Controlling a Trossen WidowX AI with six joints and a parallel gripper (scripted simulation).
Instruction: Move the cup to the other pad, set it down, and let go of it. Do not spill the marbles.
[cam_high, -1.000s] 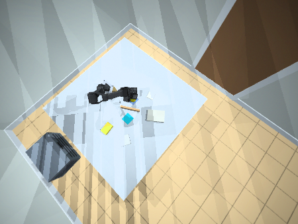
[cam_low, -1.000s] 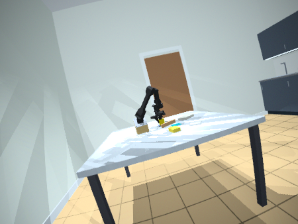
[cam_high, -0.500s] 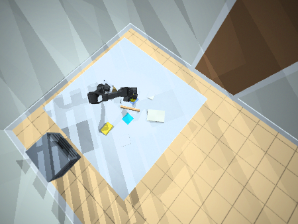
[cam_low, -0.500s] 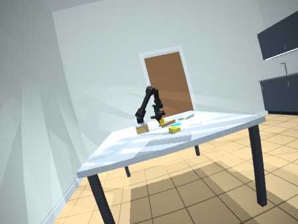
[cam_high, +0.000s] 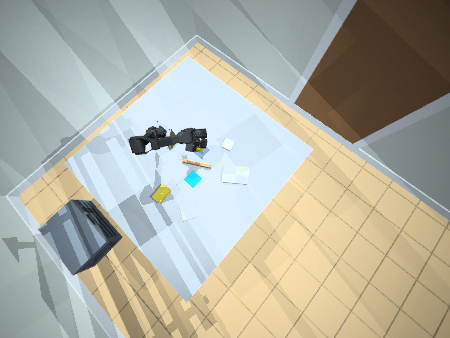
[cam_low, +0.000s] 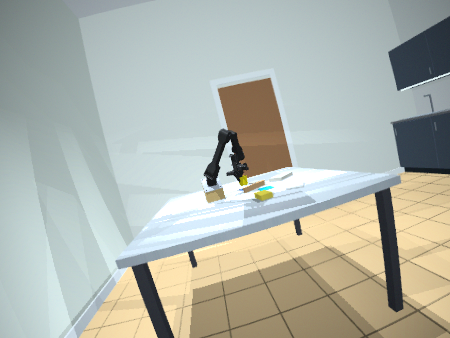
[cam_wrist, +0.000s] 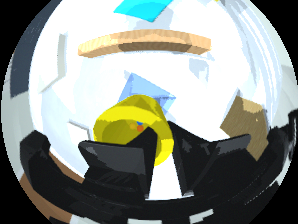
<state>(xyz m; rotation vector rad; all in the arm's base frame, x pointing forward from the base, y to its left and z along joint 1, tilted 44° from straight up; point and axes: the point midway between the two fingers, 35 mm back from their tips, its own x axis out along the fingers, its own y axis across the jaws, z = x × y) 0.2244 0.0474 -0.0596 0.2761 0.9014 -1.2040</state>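
Note:
The yellow cup (cam_high: 200, 149) (cam_low: 243, 181) (cam_wrist: 115, 114) is at the blue pad (cam_high: 204, 154) (cam_wrist: 131, 86). In the wrist view it leans, its mouth toward the camera and lower left. Blue and orange marbles (cam_wrist: 139, 128) show inside; the rest are hidden. My gripper (cam_high: 201, 145) (cam_low: 242, 175) (cam_wrist: 161, 129) is shut on the cup's wall, one finger inside the mouth and one outside. The cup looks slightly above the pad, but its base is partly hidden. The cyan pad (cam_high: 193, 179) (cam_low: 265, 188) (cam_wrist: 145, 7) has nothing on it.
A wooden bar (cam_high: 196, 163) (cam_low: 254, 186) (cam_wrist: 145, 42) lies between the two pads. A yellow block (cam_high: 161, 193) (cam_low: 263, 195) lies beyond the cyan pad. A white slab (cam_high: 235, 175) and a small white block (cam_high: 228, 144) lie to the side. A tan block (cam_low: 215, 195) (cam_wrist: 245, 125) is by the arm's base.

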